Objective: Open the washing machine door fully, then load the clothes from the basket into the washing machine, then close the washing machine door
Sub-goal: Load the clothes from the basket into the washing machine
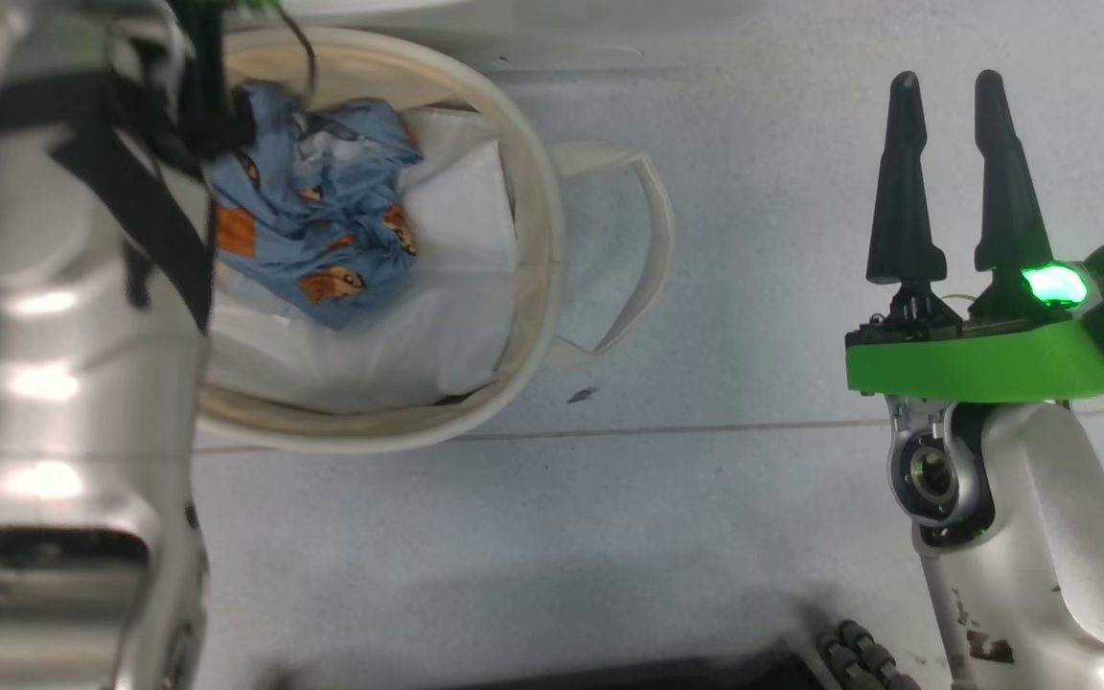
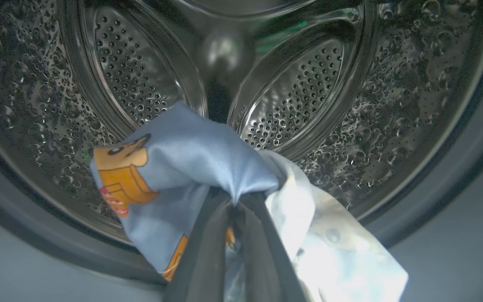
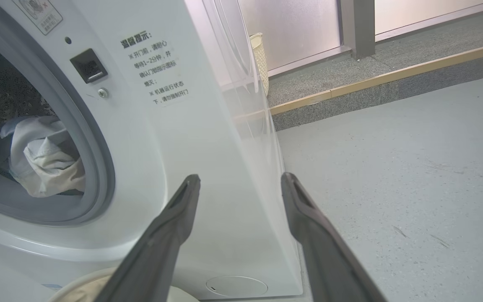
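Grey floor (image 1: 705, 498) below; left hand (image 2: 235, 207) clamped on clothes (image 2: 191, 155) at the washing machine (image 2: 132, 75) mouth; right hand (image 1: 947, 91) spread wide, empty.

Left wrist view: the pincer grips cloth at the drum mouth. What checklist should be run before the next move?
1. Left pincer shut on blue bear cloth: ok.
2. Drum ahead unobstructed: ok.
3. Held cloth clear of the gasket: cannot tell; a fold overlaps it in this view.
4. Basket emptied: not ok; more bear cloth lies inside.
5. Right pincer open, apart from the basket: ok.
6. Washing machine door fully open: cannot tell.
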